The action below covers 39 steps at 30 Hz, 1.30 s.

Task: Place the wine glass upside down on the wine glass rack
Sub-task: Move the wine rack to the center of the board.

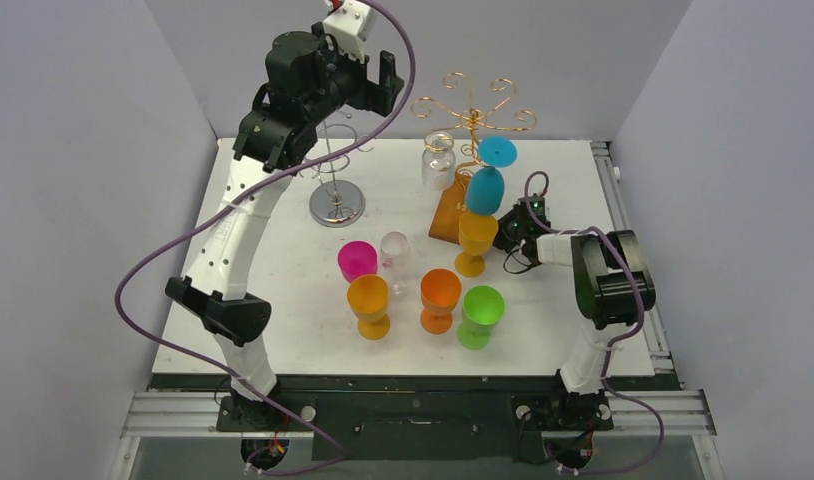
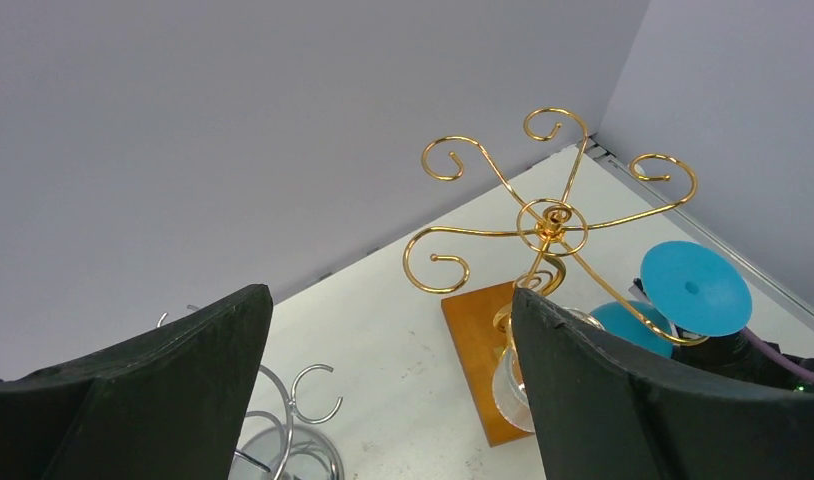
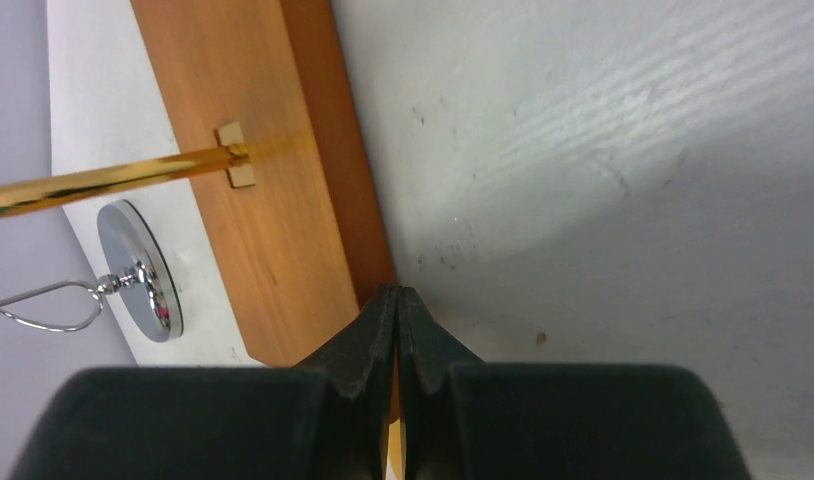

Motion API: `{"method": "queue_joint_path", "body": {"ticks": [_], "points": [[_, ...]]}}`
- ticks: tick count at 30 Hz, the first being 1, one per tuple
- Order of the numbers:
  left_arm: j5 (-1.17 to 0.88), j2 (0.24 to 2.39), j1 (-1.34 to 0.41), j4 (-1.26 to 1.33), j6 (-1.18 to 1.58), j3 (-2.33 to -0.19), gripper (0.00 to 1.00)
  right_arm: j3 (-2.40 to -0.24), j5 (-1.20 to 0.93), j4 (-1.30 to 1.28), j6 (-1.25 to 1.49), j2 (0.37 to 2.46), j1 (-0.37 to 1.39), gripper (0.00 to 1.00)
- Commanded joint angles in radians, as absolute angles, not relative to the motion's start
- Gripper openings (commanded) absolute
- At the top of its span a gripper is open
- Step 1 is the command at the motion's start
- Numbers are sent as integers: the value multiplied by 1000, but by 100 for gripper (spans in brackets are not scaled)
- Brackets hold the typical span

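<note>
- The turquoise plastic wine glass (image 1: 486, 188) is hanging upside down by its foot from the gold wire wine glass rack (image 2: 550, 222).
- The left hand (image 2: 388, 400) is hovering high, fingers apart and empty.
- The right hand (image 3: 398, 330), fingers together, is touching the rack's wooden base (image 3: 253, 150), apparently pushing it.

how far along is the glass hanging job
Done: a blue glass hangs upside down on the gold rack. In hand: nothing; the left gripper is open, the right gripper shut, empty. Left: the green glass and five others stand upright on the table.
</note>
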State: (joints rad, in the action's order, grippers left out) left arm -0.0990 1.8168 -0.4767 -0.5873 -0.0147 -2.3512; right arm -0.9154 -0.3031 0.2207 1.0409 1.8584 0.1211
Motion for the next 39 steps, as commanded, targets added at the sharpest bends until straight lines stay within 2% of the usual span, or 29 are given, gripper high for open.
{"method": "queue_joint_path", "body": {"ticks": [1, 11, 17, 21, 25, 33, 39], "points": [[-78, 1777, -469, -549, -6, -2342, 87, -888, -271, 340, 1120, 1890, 187, 0], [-80, 1759, -466, -539, -6, -2320, 87, -942, -294, 412, 1193, 1957, 281, 0], [-92, 1760, -468, -539, -7, -2315, 87, -910, -339, 379, 1152, 1853, 130, 0], [-111, 1776, -469, -534, 31, -2320, 87, -967, -343, 295, 1079, 1786, 45, 1], [-125, 1789, -471, -538, 54, -2334, 87, -1139, -309, 189, 1011, 1822, 11, 2], [-158, 1787, -476, -564, 73, -2322, 87, -1605, -308, 83, 995, 2135, 16, 1], [-176, 1765, -474, -586, 63, -2308, 87, -1794, -318, 68, 1005, 2284, 27, 0]]}}
